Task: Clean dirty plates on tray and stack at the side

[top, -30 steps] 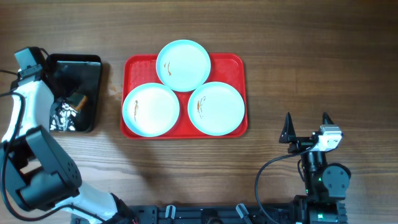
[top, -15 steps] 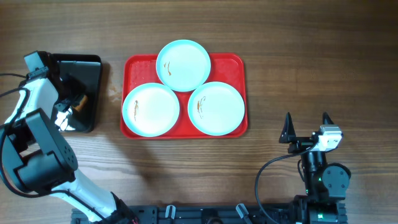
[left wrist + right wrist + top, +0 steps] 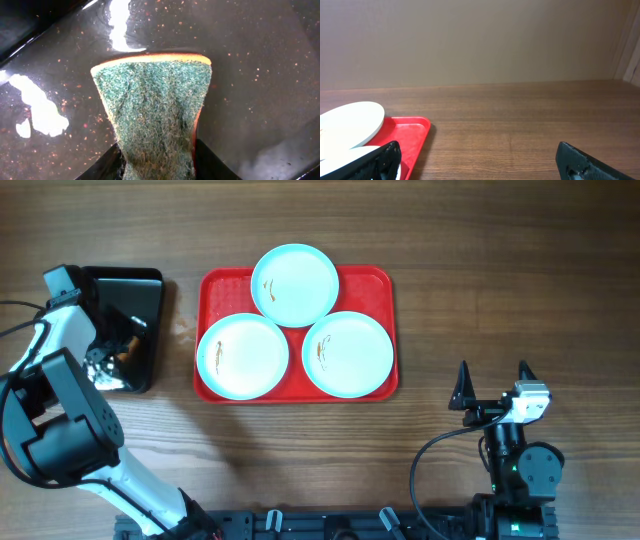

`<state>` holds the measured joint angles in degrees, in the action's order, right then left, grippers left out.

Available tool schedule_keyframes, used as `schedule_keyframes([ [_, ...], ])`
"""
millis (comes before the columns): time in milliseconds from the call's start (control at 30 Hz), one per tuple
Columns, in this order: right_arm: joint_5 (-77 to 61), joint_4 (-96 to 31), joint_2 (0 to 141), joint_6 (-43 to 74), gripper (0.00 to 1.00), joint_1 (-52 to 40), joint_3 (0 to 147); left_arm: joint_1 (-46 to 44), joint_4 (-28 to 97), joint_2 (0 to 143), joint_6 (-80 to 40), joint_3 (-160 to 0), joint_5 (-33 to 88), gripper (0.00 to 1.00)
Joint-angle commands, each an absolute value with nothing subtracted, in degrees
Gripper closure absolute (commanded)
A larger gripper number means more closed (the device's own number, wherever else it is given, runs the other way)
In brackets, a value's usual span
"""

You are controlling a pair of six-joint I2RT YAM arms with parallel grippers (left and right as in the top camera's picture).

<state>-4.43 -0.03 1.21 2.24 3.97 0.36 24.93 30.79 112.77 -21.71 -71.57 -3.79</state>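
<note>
Three pale plates lie on the red tray (image 3: 385, 290): one at the back (image 3: 294, 284), one front left (image 3: 243, 356) and one front right (image 3: 347, 353), each with a small brown smear. My left gripper (image 3: 113, 352) is down in the black tray (image 3: 150, 280). In the left wrist view it (image 3: 157, 167) is shut on a green-faced sponge (image 3: 155, 105), which is squeezed narrow between the jaws. My right gripper (image 3: 492, 385) rests open near the table's front right. It (image 3: 480, 160) has nothing between its fingers, and the tray's corner (image 3: 412, 130) and a plate (image 3: 350, 122) show to its left.
The black tray's wet, glossy floor (image 3: 260, 75) surrounds the sponge. Bare wooden table (image 3: 500, 280) lies to the right of the red tray and in front of it.
The left jaws have closed in on the sponge and now pinch it. The left arm shifted slightly over the black tray. The right arm and the plates have not moved.
</note>
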Motion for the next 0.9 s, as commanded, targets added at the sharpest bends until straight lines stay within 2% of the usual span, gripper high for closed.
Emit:
schedule_keyframes([
  [0,-4.23,0.12,0.80,1.63,0.00,4.14,0.30,25.32,30.63,113.60,-21.45,-71.24,-5.04,0.52],
  [33,-4.23,0.12,0.80,1.61,0.00,4.14,0.30,25.32,30.52,113.60,-21.43,-71.24,-5.08,0.39],
  [67,-4.23,0.12,0.80,1.61,0.00,4.14,0.30,25.32,30.33,113.58,-21.43,-71.24,-5.06,0.39],
  [167,-4.23,0.10,0.80,1.61,0.00,4.14,0.30,25.32,29.78,113.60,-21.43,-71.24,-5.08,0.49],
  [200,-4.23,0.12,0.80,1.63,0.01,4.14,0.30,25.32,29.74,113.58,-21.43,-71.24,-5.06,0.56],
  [367,-4.23,0.10,0.80,1.61,0.00,4.14,0.30,25.30,29.52,113.25,-21.39,-71.37,-5.69,0.64],
  [400,-4.23,0.12,0.80,1.61,0.00,4.14,0.30,25.32,29.54,113.25,-21.39,-71.37,-5.69,0.70],
  [467,-4.21,0.10,0.80,1.63,0.00,4.14,0.30,25.32,29.54,113.25,-21.39,-71.37,-5.69,0.96],
  [600,-4.23,0.12,0.80,1.63,0.00,4.14,0.30,25.32,30.61,111.00,-19.68,-71.37,-5.69,0.96],
  [700,-4.23,0.12,0.80,1.63,0.00,4.14,0.30,25.26,32.86,103.13,-19.77,-71.37,-5.37,0.96],
  [767,-4.23,0.12,0.80,1.63,0.00,4.14,0.30,25.26,32.51,96.86,-19.73,-71.37,-1.28,0.96],
  [867,-4.23,0.12,0.80,1.61,0.00,4.14,0.30,25.61,29.04,88.44,-19.75,-71.37,11.51,0.96],
])
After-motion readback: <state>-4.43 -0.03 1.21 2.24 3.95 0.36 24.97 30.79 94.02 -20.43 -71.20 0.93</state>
